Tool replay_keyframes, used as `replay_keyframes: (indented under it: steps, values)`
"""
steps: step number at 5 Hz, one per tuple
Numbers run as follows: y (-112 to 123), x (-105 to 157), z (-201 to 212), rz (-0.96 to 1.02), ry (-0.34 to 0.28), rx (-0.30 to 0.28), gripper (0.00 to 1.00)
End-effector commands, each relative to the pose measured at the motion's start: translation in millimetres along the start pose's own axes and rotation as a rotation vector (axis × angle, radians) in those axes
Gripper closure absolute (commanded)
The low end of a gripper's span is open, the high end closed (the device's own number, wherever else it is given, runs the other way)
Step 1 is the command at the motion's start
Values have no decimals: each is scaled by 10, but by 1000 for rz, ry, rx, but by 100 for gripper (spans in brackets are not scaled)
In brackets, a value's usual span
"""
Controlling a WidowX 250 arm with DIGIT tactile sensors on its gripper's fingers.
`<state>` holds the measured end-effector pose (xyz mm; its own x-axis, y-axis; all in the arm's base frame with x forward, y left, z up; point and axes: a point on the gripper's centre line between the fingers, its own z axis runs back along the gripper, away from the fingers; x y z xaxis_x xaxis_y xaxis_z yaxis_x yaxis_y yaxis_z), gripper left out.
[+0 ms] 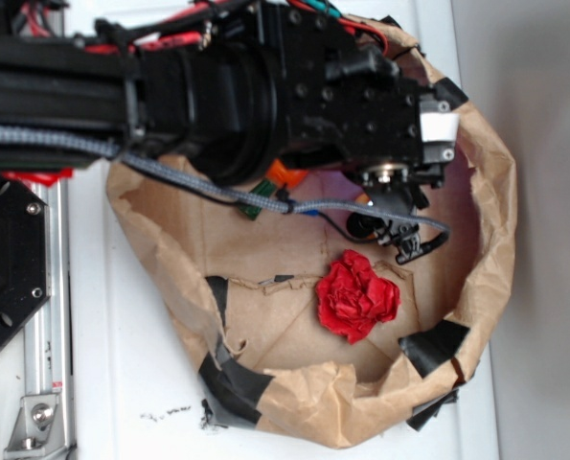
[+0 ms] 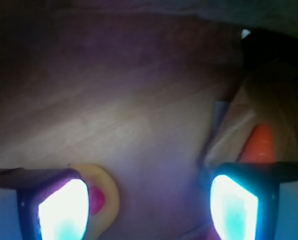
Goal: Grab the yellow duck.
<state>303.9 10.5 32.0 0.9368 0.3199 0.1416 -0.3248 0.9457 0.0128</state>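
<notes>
In the wrist view the yellow duck shows as a small glossy yellow curve with a red-pink patch. It lies on the brown paper floor, against the inner side of my left finger, which hides part of it. My gripper is open, with a wide gap between the duck and the right finger. In the exterior view the gripper hangs low inside the paper basin, and the arm hides the duck there.
A red ruffled ball lies just in front of the gripper. The orange carrot lies beyond my right finger, its green stem peeking from under the arm. Crumpled brown paper walls with black tape ring the space.
</notes>
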Motion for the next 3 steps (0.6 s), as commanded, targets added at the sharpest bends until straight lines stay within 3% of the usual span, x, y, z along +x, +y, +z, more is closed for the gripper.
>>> replay_keyframes:
  steps: [1, 3]
  values:
    - [-202, -116, -58, -80, 30, -17, 0]
    - [-356, -158, -111, -131, 45, -31, 0]
